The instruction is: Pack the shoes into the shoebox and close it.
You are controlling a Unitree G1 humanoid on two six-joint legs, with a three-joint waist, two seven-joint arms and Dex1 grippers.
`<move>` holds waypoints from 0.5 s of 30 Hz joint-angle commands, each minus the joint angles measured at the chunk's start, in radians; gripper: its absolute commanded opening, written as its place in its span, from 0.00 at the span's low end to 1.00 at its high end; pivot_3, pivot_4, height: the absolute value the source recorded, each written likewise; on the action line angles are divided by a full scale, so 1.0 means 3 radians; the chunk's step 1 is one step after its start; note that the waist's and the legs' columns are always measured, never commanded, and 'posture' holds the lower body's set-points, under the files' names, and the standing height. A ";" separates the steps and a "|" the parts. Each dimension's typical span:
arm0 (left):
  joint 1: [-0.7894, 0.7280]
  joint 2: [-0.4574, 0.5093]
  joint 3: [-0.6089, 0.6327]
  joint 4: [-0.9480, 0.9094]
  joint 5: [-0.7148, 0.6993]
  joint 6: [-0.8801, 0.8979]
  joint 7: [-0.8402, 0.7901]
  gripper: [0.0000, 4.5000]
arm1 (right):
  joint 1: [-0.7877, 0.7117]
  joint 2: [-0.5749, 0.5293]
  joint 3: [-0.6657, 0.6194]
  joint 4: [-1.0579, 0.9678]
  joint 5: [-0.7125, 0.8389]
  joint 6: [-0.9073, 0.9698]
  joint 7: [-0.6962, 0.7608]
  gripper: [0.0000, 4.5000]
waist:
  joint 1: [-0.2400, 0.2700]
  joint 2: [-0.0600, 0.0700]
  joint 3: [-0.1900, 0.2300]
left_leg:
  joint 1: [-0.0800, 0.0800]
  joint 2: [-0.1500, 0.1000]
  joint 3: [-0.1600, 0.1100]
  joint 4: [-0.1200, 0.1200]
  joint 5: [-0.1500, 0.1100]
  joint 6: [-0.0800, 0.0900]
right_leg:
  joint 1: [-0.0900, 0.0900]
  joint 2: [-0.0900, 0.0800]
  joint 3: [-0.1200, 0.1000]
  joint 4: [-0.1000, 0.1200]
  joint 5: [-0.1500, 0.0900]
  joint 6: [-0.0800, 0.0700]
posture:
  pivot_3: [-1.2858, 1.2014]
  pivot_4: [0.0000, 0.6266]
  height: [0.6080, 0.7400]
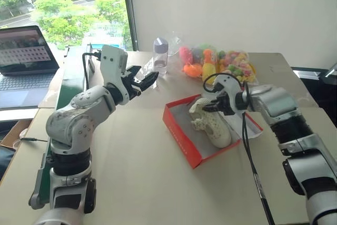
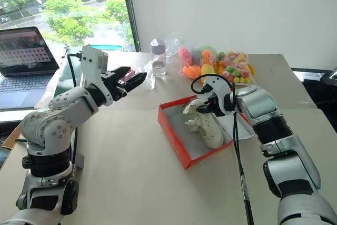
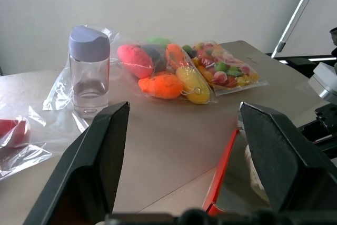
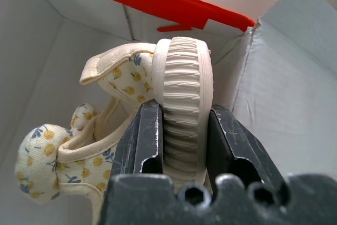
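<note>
right gripper (image 4: 181, 146) jaws clamped on the ribbed sole of one cream shoe (image 4: 181, 98), held on edge inside the shoebox (image 1: 181, 140). shoe lining is floral, yellow on cream. left gripper (image 1: 141, 81) up in the air, jaws wide apart, nothing in them, well left of the box. shoebox sits open mid-table (image 1: 131, 183), red walls. behind it: clear bottle (image 1: 160, 54) with lilac cap, bags of toy fruit (image 1: 216, 64). laptop (image 1: 23, 56) far left.
</note>
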 commanded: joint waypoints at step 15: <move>-0.0040 0.0003 0.0069 -0.0261 -0.0082 0.0062 0.0131 0.79 | -0.0129 0.0410 0.0036 0.0354 -0.0737 -0.0760 0.0007 0.74 | 0.0005 0.0000 0.0000 | 0.0037 0.0002 -0.0002 -0.0001 0.0001 -0.0003 | 0.0035 -0.0001 -0.0002 0.0000 -0.0006 0.0010 | 0.52 0.24 1.00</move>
